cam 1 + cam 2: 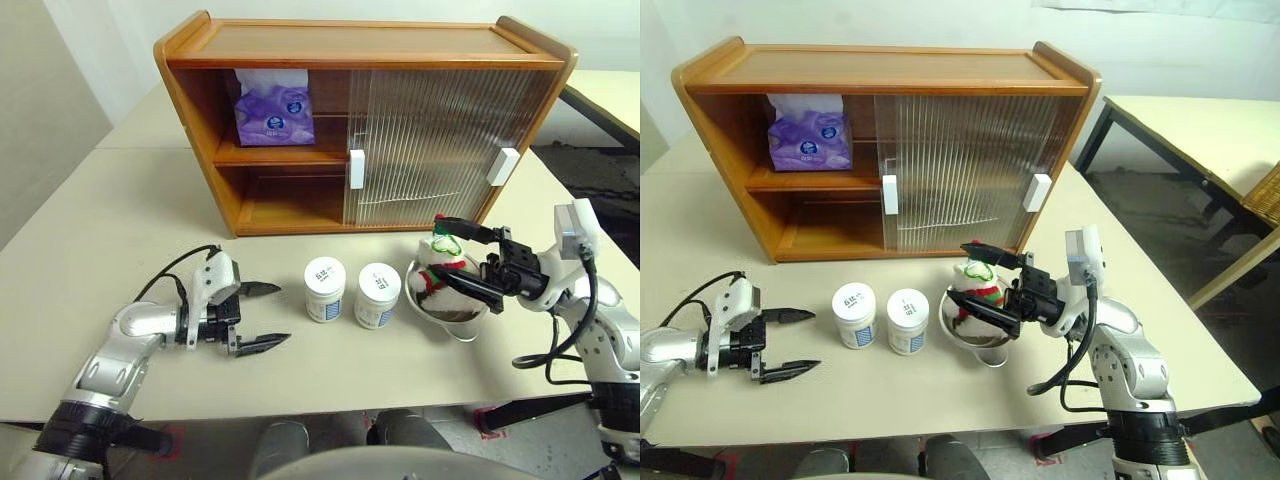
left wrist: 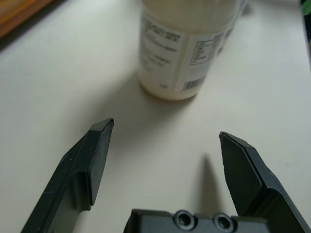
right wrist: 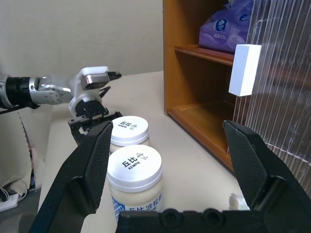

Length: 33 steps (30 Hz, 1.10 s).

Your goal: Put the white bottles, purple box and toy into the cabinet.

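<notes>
- Bottles: two white jars side by side, touching or nearly so, on the counter [image 1: 120,220], between the two tools; left bottle [image 1: 325,289], right bottle [image 1: 378,295].
- Left tool [image 1: 264,316]: low over the counter, pointing toward the left bottle, fingers spread wide, nothing between them. Left bottle sits just ahead of its fingertips [image 2: 99,145], not touching.
- Left wrist view: that bottle's label and barcode straight ahead, centred between the open fingers.
- Right tool [image 1: 463,262]: raised, pointing toward the robot's left, fingers spread wide, empty. One finger passes over the toy's top, the other across its front; contact cannot tell.
- Toy [image 1: 440,268]: white plush with red-green scarf, sits in a metal bowl [image 1: 446,312] on the counter, right at the right tool's fingers, just beside the right bottle.
- Box [image 1: 273,116]: purple tissue pack on the cabinet's upper shelf, far-left end, in the open section, well beyond both tools.
- Cabinet [image 1: 360,45]: stands at the back of the counter, past the bottles. Left section open, lower shelf there bare; ribbed sliding doors [image 1: 430,140] cover the middle and right, white handles [image 1: 356,168] showing.
- Right wrist view: both bottle lids between its open fingers, left tool beyond them.
</notes>
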Each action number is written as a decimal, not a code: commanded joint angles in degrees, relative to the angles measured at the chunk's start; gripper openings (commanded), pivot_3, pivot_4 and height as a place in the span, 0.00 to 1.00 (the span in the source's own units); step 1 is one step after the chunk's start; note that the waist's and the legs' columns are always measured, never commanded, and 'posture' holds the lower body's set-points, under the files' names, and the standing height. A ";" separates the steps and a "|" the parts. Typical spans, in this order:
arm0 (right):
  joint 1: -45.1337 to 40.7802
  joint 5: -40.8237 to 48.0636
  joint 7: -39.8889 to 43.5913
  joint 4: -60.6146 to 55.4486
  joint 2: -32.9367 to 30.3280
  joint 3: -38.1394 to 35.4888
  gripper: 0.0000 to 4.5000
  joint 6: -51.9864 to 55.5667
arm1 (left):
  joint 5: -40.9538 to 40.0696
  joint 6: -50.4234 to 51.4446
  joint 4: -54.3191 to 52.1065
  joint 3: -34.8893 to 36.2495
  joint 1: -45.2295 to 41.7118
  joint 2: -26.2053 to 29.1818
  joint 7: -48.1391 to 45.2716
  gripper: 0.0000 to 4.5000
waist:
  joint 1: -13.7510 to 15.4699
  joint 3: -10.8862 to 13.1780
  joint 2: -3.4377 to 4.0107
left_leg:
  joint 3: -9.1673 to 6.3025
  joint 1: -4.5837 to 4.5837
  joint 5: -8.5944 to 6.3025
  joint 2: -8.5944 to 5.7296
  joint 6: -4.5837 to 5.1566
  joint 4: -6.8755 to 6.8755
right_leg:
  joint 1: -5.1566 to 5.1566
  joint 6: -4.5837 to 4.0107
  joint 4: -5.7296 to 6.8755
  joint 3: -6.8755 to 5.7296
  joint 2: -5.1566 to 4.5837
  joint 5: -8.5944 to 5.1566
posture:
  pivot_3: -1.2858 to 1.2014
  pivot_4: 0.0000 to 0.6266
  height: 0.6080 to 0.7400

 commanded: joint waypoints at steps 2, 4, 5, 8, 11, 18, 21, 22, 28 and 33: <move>-0.37 -0.40 -0.13 -0.11 -0.54 0.04 1.00 0.38 | 0.90 -2.49 4.51 -2.78 -3.31 -2.63 -2.67 1.00 | -0.06 -0.03 0.05 | 0.00 -0.02 0.01 0.00 0.01 0.02 | 0.01 0.02 0.00 0.00 0.00 0.01 | 0.47 0.00 1.00; -0.18 -0.42 -0.33 -0.37 -0.49 0.09 1.00 0.33 | 1.12 -3.33 6.38 -3.38 -4.48 -3.93 -3.01 1.00 | -0.23 -0.04 0.07 | 0.00 -0.02 0.01 0.00 0.02 0.04 | 0.01 0.07 0.00 0.01 0.00 0.04 | 0.47 0.00 1.00; -0.01 -0.45 -0.49 -0.58 -0.40 0.13 1.00 0.28 | 0.98 -3.55 7.37 -3.61 -5.36 -4.94 -2.95 1.00 | -0.38 -0.05 0.07 | 0.01 -0.04 0.01 0.00 0.02 0.04 | 0.01 0.08 0.00 0.02 0.00 0.05 | 0.47 0.00 1.00; 0.44 -0.45 -0.89 -1.07 -0.18 0.23 1.00 0.18 | 1.38 -3.89 9.44 -4.50 -7.35 -6.77 -3.27 1.00 | -0.58 -0.05 0.08 | 0.02 -0.08 0.03 -0.01 0.04 0.08 | 0.01 0.17 -0.01 0.02 0.00 0.08 | 0.47 0.00 1.00; 0.83 -0.44 -1.41 -1.70 0.07 0.37 1.00 0.20 | 2.02 -3.98 11.18 -6.08 -9.90 -9.00 -3.45 1.00 | -0.74 -0.05 0.08 | 0.02 -0.10 0.04 -0.03 0.05 0.11 | 0.03 0.30 -0.02 0.03 0.00 0.08 | 0.46 0.00 1.00; 1.00 -0.42 -1.94 -2.03 0.13 0.27 1.00 0.21 | 4.10 -3.63 13.84 -8.44 -12.90 -12.02 -3.47 1.00 | -1.56 -0.06 0.09 | 0.03 -0.12 0.12 -0.08 0.14 0.15 | 0.15 0.84 -0.17 0.14 0.00 0.09 | 0.46 0.00 1.00; 1.04 -0.45 -2.01 -2.02 0.06 0.31 1.00 0.20 | 4.36 -1.12 13.79 -9.84 -12.77 -12.22 -4.16 0.95 | -1.77 -0.06 0.09 | 0.03 -0.13 0.14 -0.09 0.15 0.16 | 0.18 1.10 -0.17 0.14 0.00 0.10 | 0.46 0.00 1.00; 1.10 -0.45 -2.03 -2.10 0.01 0.31 1.00 0.20 | 4.11 0.18 13.52 -9.99 -12.55 -12.13 -4.28 0.90 | -1.81 -0.06 0.09 | 0.03 -0.13 0.15 -0.09 0.15 0.16 | 0.18 1.14 -0.17 0.15 0.00 0.08 | 0.46 0.00 1.00; 1.16 -0.34 -2.02 -2.19 -0.15 0.14 1.00 0.26 | 3.91 2.44 12.13 -8.25 -11.18 -11.84 -2.02 0.71 | -1.88 -0.20 0.31 | 0.03 -0.11 0.14 -0.11 0.17 0.15 | 0.27 1.16 -0.21 0.16 0.01 0.06 | 0.46 0.00 1.00; 0.74 -0.46 -1.64 -1.60 -0.19 0.35 1.00 0.21 | 2.44 2.05 11.81 -2.35 -11.19 -11.97 4.92 0.71 | -1.97 -0.20 0.32 | 0.03 -0.09 0.15 -0.08 0.18 0.10 | 0.24 1.35 -0.20 0.17 0.03 -0.06 | 0.46 0.00 1.00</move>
